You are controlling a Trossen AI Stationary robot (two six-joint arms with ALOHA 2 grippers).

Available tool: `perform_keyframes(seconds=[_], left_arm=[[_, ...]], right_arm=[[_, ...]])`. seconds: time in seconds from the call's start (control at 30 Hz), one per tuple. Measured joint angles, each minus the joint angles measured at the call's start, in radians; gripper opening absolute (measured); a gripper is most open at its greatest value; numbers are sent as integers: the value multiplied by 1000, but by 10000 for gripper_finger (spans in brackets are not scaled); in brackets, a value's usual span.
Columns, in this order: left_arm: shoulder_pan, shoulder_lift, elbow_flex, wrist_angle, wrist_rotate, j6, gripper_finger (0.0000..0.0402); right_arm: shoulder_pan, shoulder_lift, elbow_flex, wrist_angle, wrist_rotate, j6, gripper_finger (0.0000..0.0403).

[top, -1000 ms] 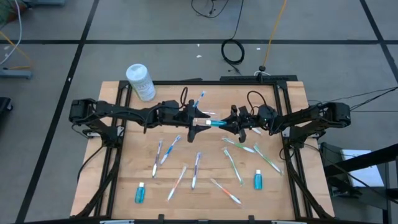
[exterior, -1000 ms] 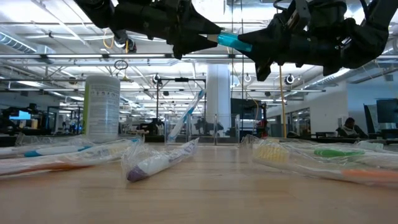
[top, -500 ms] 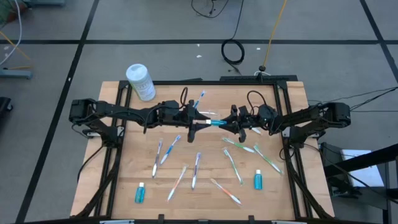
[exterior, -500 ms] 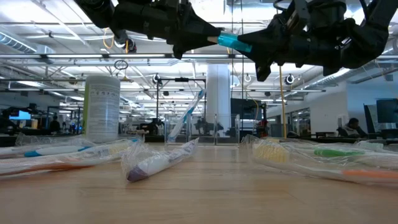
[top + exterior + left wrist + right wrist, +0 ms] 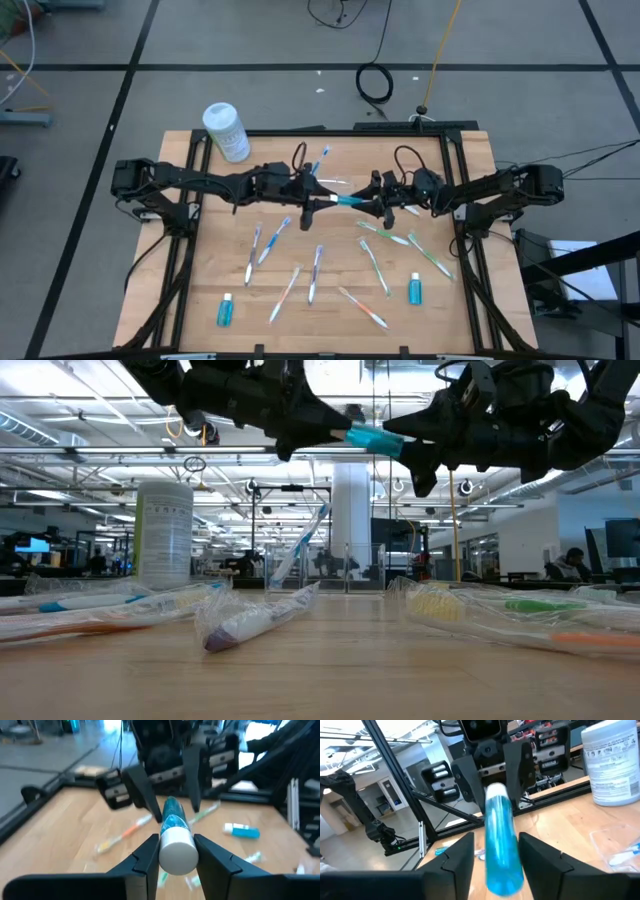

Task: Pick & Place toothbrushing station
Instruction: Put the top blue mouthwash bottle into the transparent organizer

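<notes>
1. Wooden table (image 5: 470,160). Only the high view takes in the whole top.

2. Left gripper (image 5: 325,197), in the air over the table's middle. Its wrist view shows both fingers (image 5: 147,855) pressed against the white cap end of a blue tube (image 5: 172,835). We record it as gripping.

3. Right gripper (image 5: 368,203), facing the left one at the tube's other end. Its wrist view shows the fingers (image 5: 462,852) flanking the tube (image 5: 501,845) with a gap on one side. We record it as parted. The low view shows only that the two grippers meet above the table, with the tube (image 5: 372,438) level between them.

4. White canister (image 5: 226,131), at the far left corner. The low view shows it upright (image 5: 164,532).

5. Toothbrushing station (image 5: 285,572), a clear cup at the far middle of the table. We make it out in the low view. It is well below the grippers, with one toothbrush (image 5: 305,540) leaning in it. From above we see mainly that brush (image 5: 323,158).

6. Wrapped toothbrushes (image 5: 315,272), scattered flat over the near half.

7. Two small blue tubes lying near the front edge, one at the left (image 5: 225,311) and one at the right (image 5: 414,290).
</notes>
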Motion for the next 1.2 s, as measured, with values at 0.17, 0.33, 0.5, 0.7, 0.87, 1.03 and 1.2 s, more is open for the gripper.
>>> perform_keyframes(seconds=[0.17, 0.33, 0.5, 0.7, 0.87, 1.03, 1.2], left_arm=[[0, 0, 0, -38, -7, -13, 99], [0, -4, 110, -329, -14, 29, 109], [6, -5, 286, -712, -164, 147, 111], [74, 18, 366, -827, -180, 133, 112], [146, 110, 420, -869, -154, 191, 112], [176, 217, 567, -1045, -147, 336, 112], [203, 306, 706, -1191, -140, 478, 112]], right_arm=[[-5, 0, 0, -34, 12, -24, 176], [-4, 0, 0, -63, 111, -108, 180], [-5, 0, -1, -75, 185, -113, 176], [-4, 0, -1, -76, 185, -131, 177], [-4, 0, -1, -76, 185, -131, 173], [-5, 0, -1, -68, 185, -137, 173], [-5, 0, -1, -63, 184, -192, 172]])
